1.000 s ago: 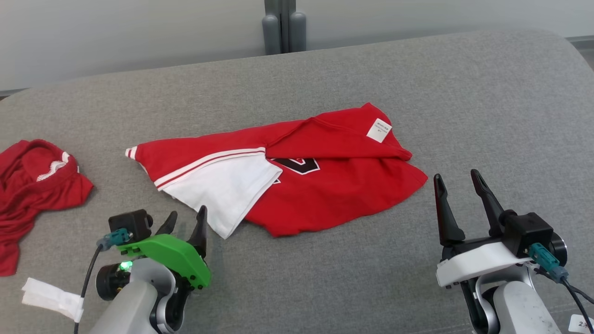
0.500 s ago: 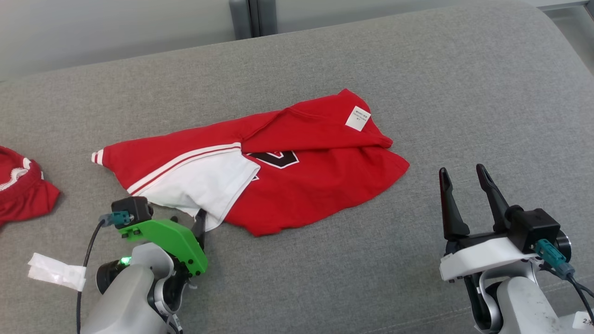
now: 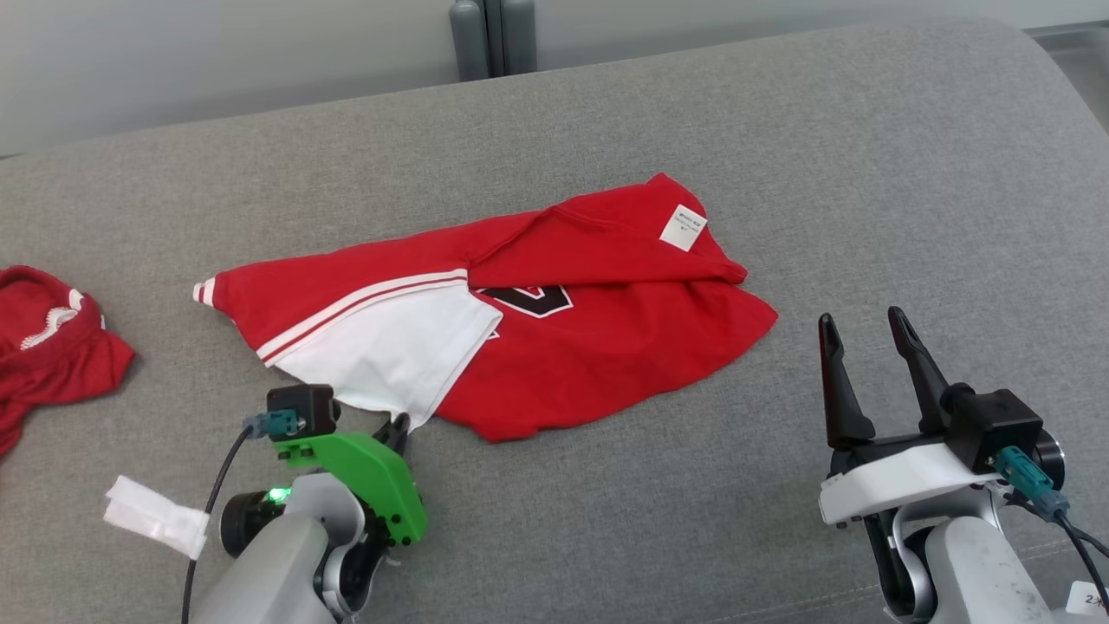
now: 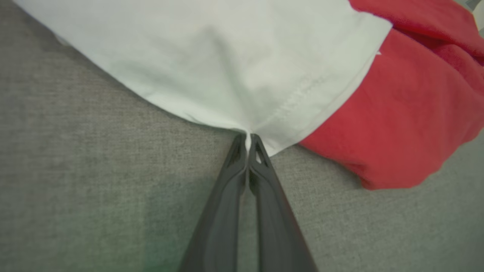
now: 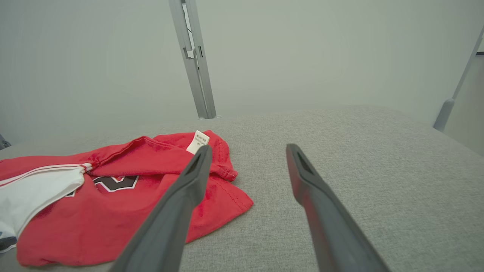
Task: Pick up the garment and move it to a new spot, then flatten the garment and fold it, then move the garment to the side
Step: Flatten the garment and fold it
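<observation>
The garment is a red jersey with a white panel, striped trim and a black number, lying crumpled on the grey cushion. In the left wrist view my left gripper is shut on the near corner of the garment's white panel. In the head view the same gripper sits at that white corner. My right gripper is open, hovering to the right of the garment with nothing between its fingers; the right wrist view shows its fingers apart, and the garment lies to their left.
A second red garment lies at the cushion's left edge. A white strip sits near my left forearm. A grey post stands behind the cushion. Bare grey cushion extends right of the jersey.
My left gripper went from open beside the white corner to shut on it. The head camera shifted, so the whole scene slid sideways. The right gripper stayed open.
</observation>
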`<state>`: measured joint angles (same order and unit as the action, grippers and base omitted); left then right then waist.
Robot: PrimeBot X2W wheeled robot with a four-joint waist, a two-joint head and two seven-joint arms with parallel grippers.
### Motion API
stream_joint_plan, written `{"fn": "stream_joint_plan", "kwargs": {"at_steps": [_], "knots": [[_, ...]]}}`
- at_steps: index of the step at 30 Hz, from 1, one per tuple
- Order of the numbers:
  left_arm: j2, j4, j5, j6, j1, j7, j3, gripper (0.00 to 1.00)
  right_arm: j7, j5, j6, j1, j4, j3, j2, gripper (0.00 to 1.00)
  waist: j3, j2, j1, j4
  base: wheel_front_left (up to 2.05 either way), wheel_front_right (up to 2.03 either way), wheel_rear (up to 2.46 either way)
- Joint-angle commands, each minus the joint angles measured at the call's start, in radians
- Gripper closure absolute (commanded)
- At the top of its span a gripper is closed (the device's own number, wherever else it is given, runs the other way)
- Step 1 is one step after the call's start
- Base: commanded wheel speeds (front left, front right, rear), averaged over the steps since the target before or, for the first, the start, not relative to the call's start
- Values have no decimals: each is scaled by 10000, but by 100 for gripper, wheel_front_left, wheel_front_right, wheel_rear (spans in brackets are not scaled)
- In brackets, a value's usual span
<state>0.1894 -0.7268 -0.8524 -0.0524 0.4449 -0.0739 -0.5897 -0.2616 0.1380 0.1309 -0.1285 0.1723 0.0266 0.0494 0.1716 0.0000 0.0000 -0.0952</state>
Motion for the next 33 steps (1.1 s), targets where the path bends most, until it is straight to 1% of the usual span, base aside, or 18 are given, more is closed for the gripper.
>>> {"fn": "stream_joint_plan", "kwargs": {"at_steps": [1,6,12,16,19,20,21,22,24,26,29,33], "knots": [[308,-116,18,-211,-500,98,111,100,-43,-24,-3,40,29,0,22,0,-108,0,0,68,0,0,0],[796,833,-295,-574,-1150,493,630,100,-45,-64,-3,213,54,-37,20,0,-359,0,0,186,0,0,0],[1755,2734,-626,-1548,-2613,224,1224,100,-38,-117,-3,381,17,-111,20,0,-568,0,0,419,0,0,0],[2090,3772,-716,-1945,-3321,56,1335,100,10,-163,-3,388,-24,-90,22,0,-618,0,0,575,0,0,0],[2165,4192,-646,-2269,-3577,19,1321,100,28,-166,-3,319,-23,-77,22,0,-629,0,0,634,0,0,0],[2101,4323,-674,-2356,-3632,72,1345,87,19,-160,-3,293,-23,-80,22,0,-630,0,0,652,0,0,0],[2052,4440,-666,-2409,-3679,140,1360,20,17,-152,-3,278,-22,-82,22,0,-628,0,0,663,0,0,0],[2014,4562,-577,-2464,-3699,286,1377,0,19,-148,-3,265,-22,-88,22,0,-626,0,0,676,0,0,0],[1922,4756,-501,-2440,-3708,483,1341,0,21,-145,-3,261,-39,-102,22,0,-620,0,0,703,0,0,0],[1858,4977,-372,-2295,-3570,941,1403,0,19,-160,-3,276,-58,-138,22,0,-612,0,0,735,0,0,0],[1758,5189,-244,-1928,-3428,1810,1548,0,17,-184,-3,319,-68,-211,22,0,-633,0,0,774,0,0,0],[1656,5150,276,-1360,-3198,2993,1625,0,13,-185,-3,371,-32,-321,22,0,-694,0,0,845,0,0,0]]}}
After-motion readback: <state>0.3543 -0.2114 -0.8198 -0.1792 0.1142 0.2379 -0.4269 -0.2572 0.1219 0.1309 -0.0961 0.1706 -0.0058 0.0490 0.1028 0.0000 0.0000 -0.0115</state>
